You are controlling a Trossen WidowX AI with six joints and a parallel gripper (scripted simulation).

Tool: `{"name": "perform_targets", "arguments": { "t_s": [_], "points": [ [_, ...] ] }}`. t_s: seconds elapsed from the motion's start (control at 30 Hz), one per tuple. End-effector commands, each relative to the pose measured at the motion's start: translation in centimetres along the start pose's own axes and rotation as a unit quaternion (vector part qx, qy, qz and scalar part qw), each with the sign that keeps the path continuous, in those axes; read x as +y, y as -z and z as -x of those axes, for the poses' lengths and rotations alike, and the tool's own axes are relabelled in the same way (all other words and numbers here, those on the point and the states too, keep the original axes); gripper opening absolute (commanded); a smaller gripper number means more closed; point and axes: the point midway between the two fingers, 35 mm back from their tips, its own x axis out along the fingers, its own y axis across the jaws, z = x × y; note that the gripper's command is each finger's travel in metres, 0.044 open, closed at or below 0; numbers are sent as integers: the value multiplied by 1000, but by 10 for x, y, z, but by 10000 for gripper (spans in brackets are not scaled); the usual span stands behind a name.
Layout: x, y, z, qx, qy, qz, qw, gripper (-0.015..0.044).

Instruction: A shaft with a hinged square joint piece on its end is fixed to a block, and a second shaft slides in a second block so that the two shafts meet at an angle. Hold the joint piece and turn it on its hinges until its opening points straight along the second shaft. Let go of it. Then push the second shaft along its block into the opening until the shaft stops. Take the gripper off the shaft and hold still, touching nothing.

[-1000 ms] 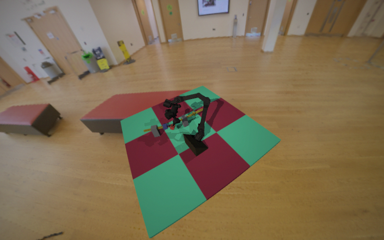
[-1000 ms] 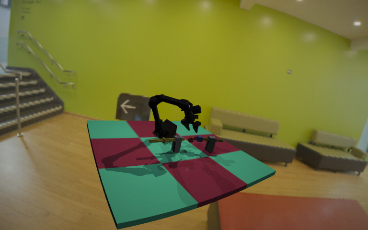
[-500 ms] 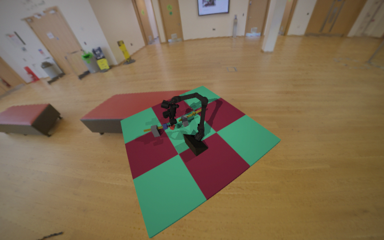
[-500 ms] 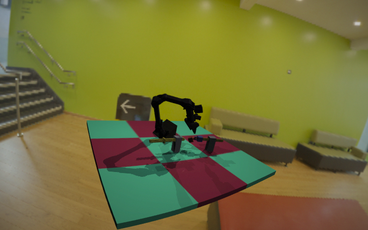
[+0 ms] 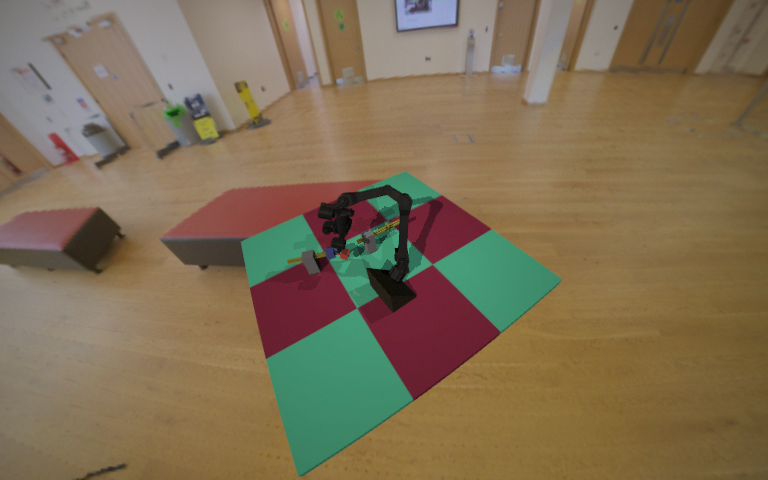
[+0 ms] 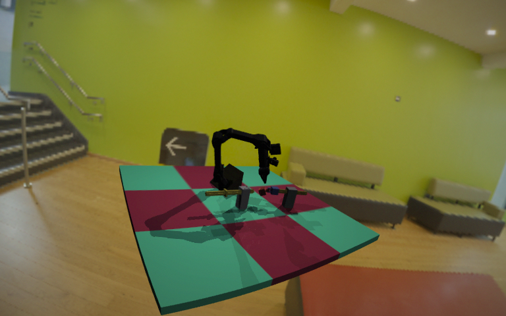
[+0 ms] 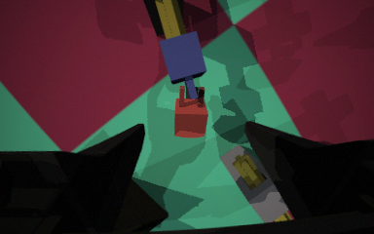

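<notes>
The red joint piece [image 5: 344, 254] [image 6: 262, 191] [image 7: 191, 122] hangs on its hinge at the blue part [image 5: 330, 253] [image 6: 274, 190] [image 7: 183, 56] of the first yellow shaft [image 5: 292, 261] [image 7: 169, 17], which the grey block [image 5: 310, 262] [image 6: 290, 197] carries. In the wrist view the piece faces the bottom edge; its opening is not visible. The second yellow shaft [image 5: 387, 226] [image 6: 216, 193] [image 7: 248, 171] passes through the other grey block [image 5: 369, 241] [image 6: 243, 197], its end apart from the piece. My gripper [image 5: 338, 244] [image 6: 265, 182] [image 7: 196, 127] is open and empty above the piece, its fingers on either side in the wrist view.
The green and dark red checkered table top [image 5: 339, 367] [image 6: 197, 268] carries both blocks and the arm's dark base [image 5: 390, 289] [image 6: 232, 176]. In the wrist view the second block [image 7: 269, 207] lies close to the right finger. Benches stand beyond the table's edges.
</notes>
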Motion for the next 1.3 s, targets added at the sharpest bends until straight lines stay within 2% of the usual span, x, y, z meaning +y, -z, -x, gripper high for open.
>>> {"name": "perform_targets", "arguments": {
  "t_s": [0.0, 0.73, 1.27],
  "points": [
    [1, -2, 0, 4, 8, -22, 1000, 440],
    [0, 19, -74, 5, 9, -22, 1000, 440],
    [0, 20, -95, 5, 9, -22, 1000, 440]
  ]
}}
